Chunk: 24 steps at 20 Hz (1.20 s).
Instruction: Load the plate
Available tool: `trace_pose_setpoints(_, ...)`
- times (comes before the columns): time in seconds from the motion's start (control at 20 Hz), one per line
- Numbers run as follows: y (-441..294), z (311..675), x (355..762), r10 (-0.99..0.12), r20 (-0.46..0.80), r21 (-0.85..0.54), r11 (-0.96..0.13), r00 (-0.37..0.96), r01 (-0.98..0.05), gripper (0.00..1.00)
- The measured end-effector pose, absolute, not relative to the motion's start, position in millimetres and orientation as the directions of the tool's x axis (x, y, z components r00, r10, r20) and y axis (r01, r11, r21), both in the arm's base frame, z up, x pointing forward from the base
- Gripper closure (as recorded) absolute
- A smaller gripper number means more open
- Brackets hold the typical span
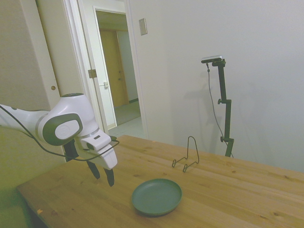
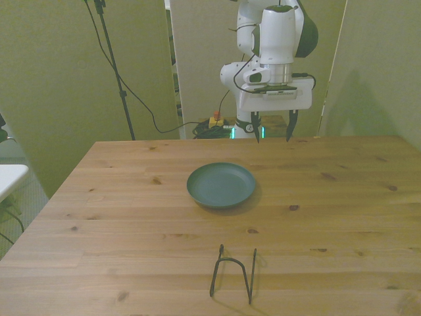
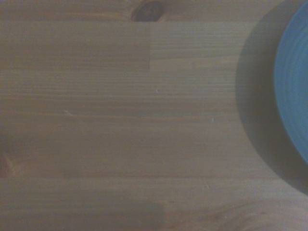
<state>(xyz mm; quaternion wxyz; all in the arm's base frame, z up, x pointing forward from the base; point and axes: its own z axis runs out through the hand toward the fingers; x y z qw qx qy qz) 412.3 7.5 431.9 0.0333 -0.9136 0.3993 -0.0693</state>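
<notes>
You see that nothing is done yet: the plate (image 2: 220, 185) lies flat on the tabletop (image 2: 342, 204), apart from the wire stand (image 2: 233, 271), and the hand (image 2: 271, 128) hangs wide open, empty, above the tabletop behind it.

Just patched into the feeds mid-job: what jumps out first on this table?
The dark green plate lies flat and empty in the middle of the wooden table. Beyond it, the end effector hangs above the table's far edge with fingers open, holding nothing. A thin black wire stand sits upright, apart from the plate, near the front view's bottom edge.
</notes>
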Motion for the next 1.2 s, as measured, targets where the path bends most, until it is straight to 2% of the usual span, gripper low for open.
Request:
trace_pose_setpoints(0.15, 3.3, 432.3, 413.2, -0.743, 0.093, -0.122, -0.67, 0.663, -0.733, 0.0)
trace_pose_setpoints(0.25, -8.2, 441.4, 420.7, -0.784, 0.083, -0.179, -0.619, 0.615, -0.765, 0.0)
trace_pose_setpoints(0.5, -50.9, 481.7, 459.0, -0.89, 0.012, -0.335, -0.434, 0.457, -0.836, 0.0)
trace_pose_setpoints(0.7, -85.6, 500.2, 499.1, -0.95, -0.07, -0.396, -0.253, 0.304, -0.883, 0.0)
trace_pose_setpoints(0.95, -126.1, 493.6, 547.2, -0.977, -0.144, -0.359, -0.099, 0.16, -0.928, 0.0)
trace_pose_setpoints(1.2, -135.0, 471.7, 588.8, -0.978, -0.183, -0.255, -0.047, 0.096, -0.966, 0.0)
